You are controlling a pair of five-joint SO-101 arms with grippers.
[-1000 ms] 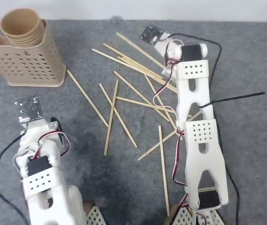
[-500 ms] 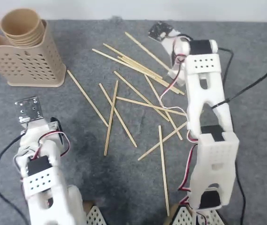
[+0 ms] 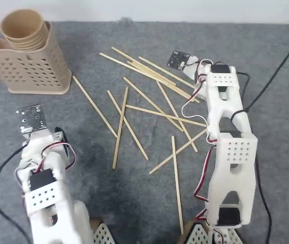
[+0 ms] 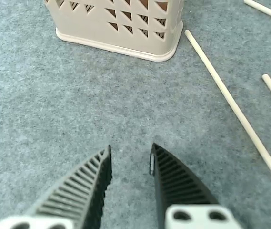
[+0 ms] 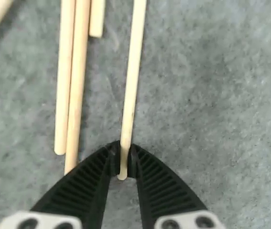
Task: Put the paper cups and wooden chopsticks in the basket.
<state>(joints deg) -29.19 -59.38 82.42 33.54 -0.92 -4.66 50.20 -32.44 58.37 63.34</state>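
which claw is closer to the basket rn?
Left. The left claw hangs open just short of the basket; the right claw is well away from it, shut on a chopstick.

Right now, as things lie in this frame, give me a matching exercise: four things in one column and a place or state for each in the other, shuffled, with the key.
Things:
1. paper cups
2. left gripper
3. right gripper
4. basket

Places or states:
A. shut on the end of a chopstick
B. standing upright on the carpet
C. stacked inside the basket
D. open over bare carpet

Pairs: 1-C, 2-D, 3-A, 4-B
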